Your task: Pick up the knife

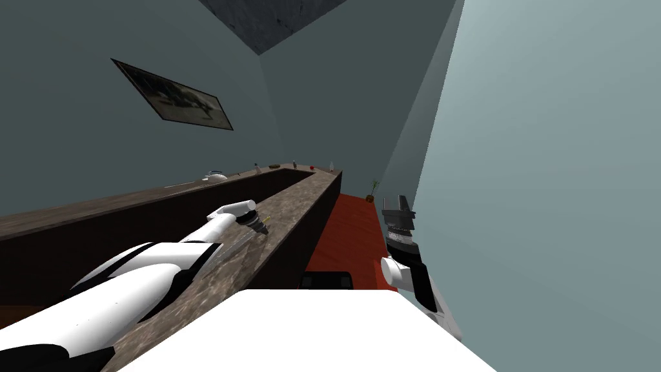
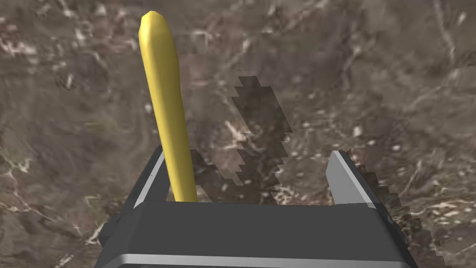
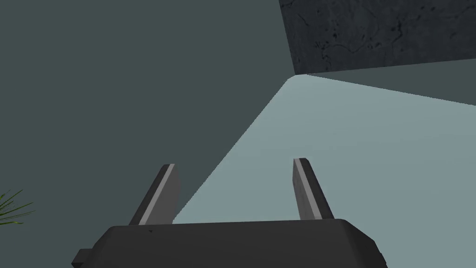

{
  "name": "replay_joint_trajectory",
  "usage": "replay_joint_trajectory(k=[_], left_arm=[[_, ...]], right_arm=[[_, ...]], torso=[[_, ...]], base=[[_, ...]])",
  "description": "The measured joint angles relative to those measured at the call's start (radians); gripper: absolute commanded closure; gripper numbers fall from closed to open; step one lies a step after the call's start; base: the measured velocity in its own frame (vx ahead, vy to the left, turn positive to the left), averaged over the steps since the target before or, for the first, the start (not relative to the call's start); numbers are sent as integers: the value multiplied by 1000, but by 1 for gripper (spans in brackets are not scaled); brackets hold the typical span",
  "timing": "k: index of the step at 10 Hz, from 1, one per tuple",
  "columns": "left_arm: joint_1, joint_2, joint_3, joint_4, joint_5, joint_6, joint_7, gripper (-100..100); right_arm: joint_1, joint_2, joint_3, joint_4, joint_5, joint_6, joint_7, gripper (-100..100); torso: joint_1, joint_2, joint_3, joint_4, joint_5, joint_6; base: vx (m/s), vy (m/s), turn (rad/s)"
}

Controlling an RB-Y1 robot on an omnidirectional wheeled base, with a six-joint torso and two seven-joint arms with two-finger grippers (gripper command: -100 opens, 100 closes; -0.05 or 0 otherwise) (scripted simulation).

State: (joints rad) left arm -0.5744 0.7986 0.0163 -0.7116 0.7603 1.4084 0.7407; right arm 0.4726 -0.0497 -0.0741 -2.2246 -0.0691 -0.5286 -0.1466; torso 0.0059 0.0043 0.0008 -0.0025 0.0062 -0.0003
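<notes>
The left gripper hangs spread over the mottled brown stone counter, the slim yellow-handled knife just inside one finger, its handle raised off the counter. Centre it first, I'd say, then squeeze. The right gripper idles, spread, by the wall.

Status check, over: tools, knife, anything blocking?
Left tool open, low over the brown mottled counter. Yellow knife is between its fingers, handle raised off the counter, off centre, close to one; not gripped. Right tool open, raised at my right side.
</notes>
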Motion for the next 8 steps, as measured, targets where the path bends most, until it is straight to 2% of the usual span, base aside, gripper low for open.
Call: replay_joint_trajectory(k=[1,5,6,7,8], left_arm=[[1,1,2,-1,0,1,4,100],[1,2,2,0,0,1,5,100],[1,2,2,0,0,1,5,0],[1,2,2,0,0,1,5,100],[-2,-3,-1,2,1,-1,-1,100]], right_arm=[[0,0,0,0,0,0,0,0],[0,0,0,0,0,0,0,0],[0,0,0,0,0,0,0,0],[0,0,0,0,0,0,0,0],[1,0,0,0,0,0,0,0]], torso=[[-1,-3,-2,-1,0,-1],[-2,-8,-5,-2,0,0],[-2,-8,-5,-2,0,0],[-2,-8,-5,-2,0,0],[-2,-9,-6,-3,0,-2]], base=[[-8,7,14],[0,2,1],[0,0,0],[32,-17,246],[94,-56,378]])
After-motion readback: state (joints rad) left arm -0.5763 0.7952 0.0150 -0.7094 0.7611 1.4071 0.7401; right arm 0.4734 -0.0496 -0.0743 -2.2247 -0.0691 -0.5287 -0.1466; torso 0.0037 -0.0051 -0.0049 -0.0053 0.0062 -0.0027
